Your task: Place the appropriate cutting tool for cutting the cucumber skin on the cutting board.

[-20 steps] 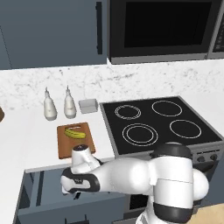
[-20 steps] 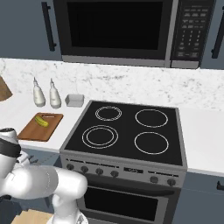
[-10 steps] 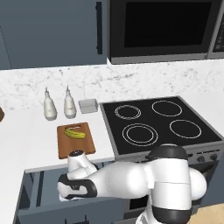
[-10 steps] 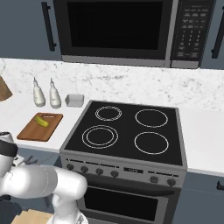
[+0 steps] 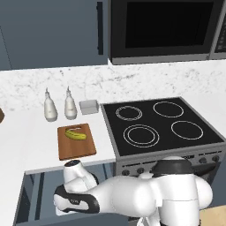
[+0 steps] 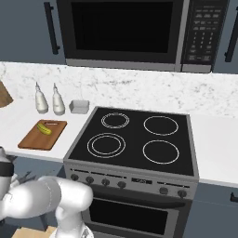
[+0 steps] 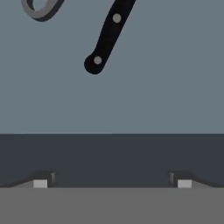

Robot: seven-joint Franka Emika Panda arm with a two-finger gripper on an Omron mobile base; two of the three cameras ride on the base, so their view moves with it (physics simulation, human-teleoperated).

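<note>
Reach step: gripper, jaws spread and empty, hangs over the open drawer where the peeler lies beside the knife; next, shift onto the peeler, away from the knife.

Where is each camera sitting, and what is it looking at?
Left base view: sits behind the arm's left side, looking forward and down at the cutting board, cucumber and stove; the white arm reaches down into an open drawer.
Right base view: sits behind the arm's right side, facing the same counter; the arm shows at lower left.
Hand view: looks along the gripper into the drawer, at a black knife handle and a grey metal piece; the fingertips stand wide apart.
Both base views share board, cucumber, stove.
</note>
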